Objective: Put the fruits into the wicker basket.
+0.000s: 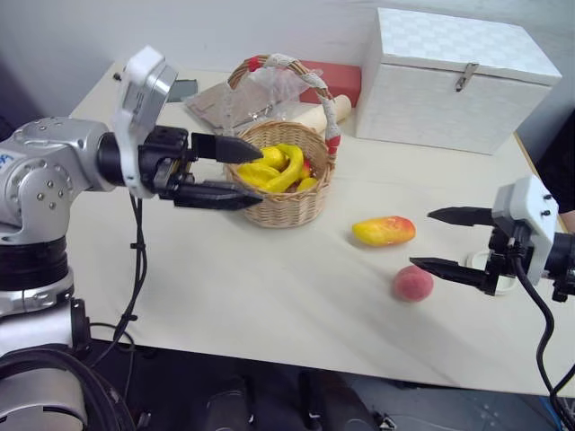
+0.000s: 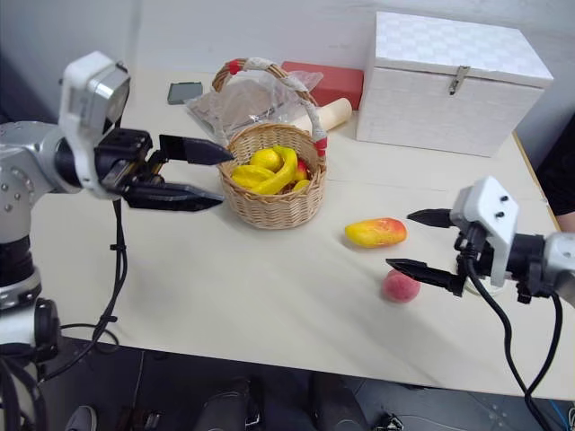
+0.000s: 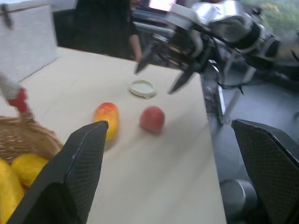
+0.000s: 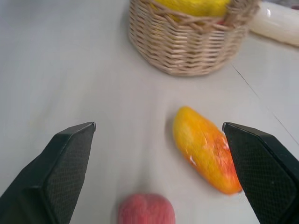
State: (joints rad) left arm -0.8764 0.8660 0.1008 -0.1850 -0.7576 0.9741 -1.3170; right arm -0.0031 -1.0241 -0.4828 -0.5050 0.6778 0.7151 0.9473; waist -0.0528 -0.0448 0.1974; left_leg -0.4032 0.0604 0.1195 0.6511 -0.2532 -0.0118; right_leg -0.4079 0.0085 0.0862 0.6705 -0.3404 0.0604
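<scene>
The wicker basket (image 1: 287, 208) stands mid-table with its white-and-red handle arched over it. A yellow banana (image 1: 286, 167) lies inside it among other yellow pieces. The mango (image 1: 384, 231) rests on the table to the right of the basket, and the peach (image 1: 412, 284) sits nearer the front edge. My left gripper (image 1: 259, 176) is open and empty, hovering level at the basket's left side and pointing right. My right gripper (image 1: 420, 238) is open and empty just right of the mango and peach, pointing toward them. In the right wrist view, the mango (image 4: 205, 154) and peach (image 4: 145, 209) lie between its fingers.
A big white latched box (image 1: 458, 81) stands at the back right. A red box (image 1: 340, 81), a cream roll (image 1: 321, 115) and a clear plastic bag (image 1: 260, 94) lie behind the basket. A phone (image 2: 184, 92) is at back left. A small white lid (image 3: 142, 87) lies near the right gripper.
</scene>
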